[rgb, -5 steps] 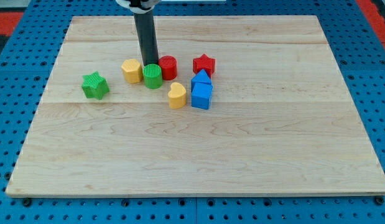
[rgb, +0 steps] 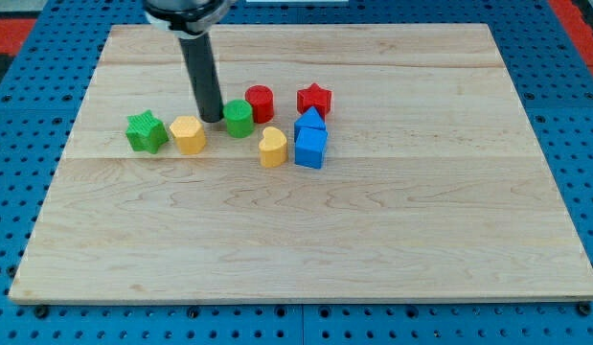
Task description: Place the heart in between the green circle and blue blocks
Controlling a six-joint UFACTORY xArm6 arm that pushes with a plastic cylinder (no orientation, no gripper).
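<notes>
The yellow heart (rgb: 272, 147) lies just left of the blue cube (rgb: 311, 149), with a blue triangular block (rgb: 310, 120) right behind the cube. The green circle (rgb: 239, 119) sits up and left of the heart, a small gap between them. My tip (rgb: 212, 119) rests on the board just left of the green circle, between it and a yellow hexagon-like block (rgb: 189, 134).
A green star (rgb: 146, 131) sits left of the yellow block. A red circle (rgb: 260, 103) stands above and right of the green circle, and a red star (rgb: 314, 100) above the blue blocks. The wooden board (rgb: 306, 240) lies on a blue pegboard.
My tip has moved left, from behind the green circle to its left side. The yellow hexagon-like block has slid down and left toward the green star. The green circle shifted slightly.
</notes>
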